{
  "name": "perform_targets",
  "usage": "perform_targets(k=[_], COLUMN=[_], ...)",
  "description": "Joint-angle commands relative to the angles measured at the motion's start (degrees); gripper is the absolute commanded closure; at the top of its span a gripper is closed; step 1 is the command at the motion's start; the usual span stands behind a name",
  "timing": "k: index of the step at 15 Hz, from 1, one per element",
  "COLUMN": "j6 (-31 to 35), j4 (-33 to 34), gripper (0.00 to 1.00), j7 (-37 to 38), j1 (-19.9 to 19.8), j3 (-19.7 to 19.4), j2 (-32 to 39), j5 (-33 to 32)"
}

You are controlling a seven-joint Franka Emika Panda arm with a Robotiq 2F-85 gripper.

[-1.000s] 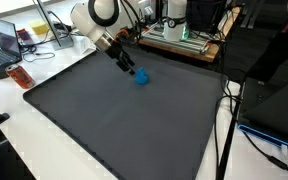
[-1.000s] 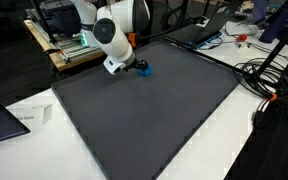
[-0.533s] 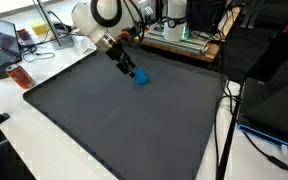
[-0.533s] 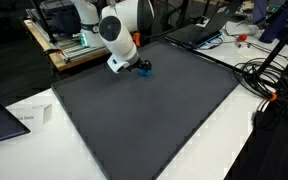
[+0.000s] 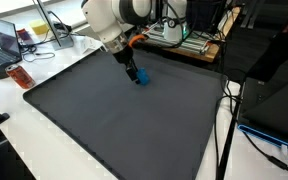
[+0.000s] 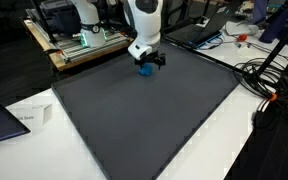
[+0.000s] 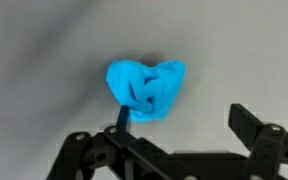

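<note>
A crumpled bright blue cloth point(image 5: 142, 79) point(image 6: 144, 70) lies on the dark grey mat point(image 5: 114, 120) point(image 6: 144, 120) near its far edge. In both exterior views my gripper point(image 5: 134, 72) point(image 6: 150, 62) hangs just above and beside the cloth, pointing down. The wrist view shows the cloth point(image 7: 146, 88) just ahead of my gripper point(image 7: 184, 125). The jaws stand wide apart and hold nothing. The left fingertip point(image 7: 122, 114) touches or nearly touches the cloth's lower edge, while the right fingertip point(image 7: 247, 122) is well apart from it over bare mat.
A laptop point(image 5: 6, 40) and a red object point(image 5: 21, 77) sit on the white table beside the mat. Lab equipment point(image 5: 179, 35) stands behind the mat. Cables point(image 6: 266, 82) trail at one side, and a paper point(image 6: 29, 115) lies near a mat corner.
The arm has swung round and the wrist has turned, so the gripper now stands closer over the blue cloth. The cloth has stayed in place and the jaws remain wide.
</note>
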Motion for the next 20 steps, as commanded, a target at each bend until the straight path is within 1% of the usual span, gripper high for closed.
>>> perform_targets(k=[1,5,8,12,14,16,17,20], j6=[2.39,0.12,-1.94,-5.23,-5.11,-2.20,-1.26,2.92], j4=[-3.32,-4.36,-6.11,-10.64,-14.07,-18.68,-20.57,-26.84], gripper=[0.00,0.00,0.00,0.00,0.00,0.00,0.00,0.00], j7=[10.97,21.86,28.04,31.77,31.60,28.20,26.61,18.22], j1=[7.34,12.97,15.56,16.81,16.00,13.81,12.97,10.49], j3=[-2.92,-4.03,-3.35,-0.79,1.22,3.75,4.77,6.80], j2=[-4.67,-7.50,-10.04,-15.34,-18.84,-23.15,-25.07,-31.54], j5=[-12.86,-30.31,-42.94,-57.87,-64.36,-64.54,-63.37,-56.75])
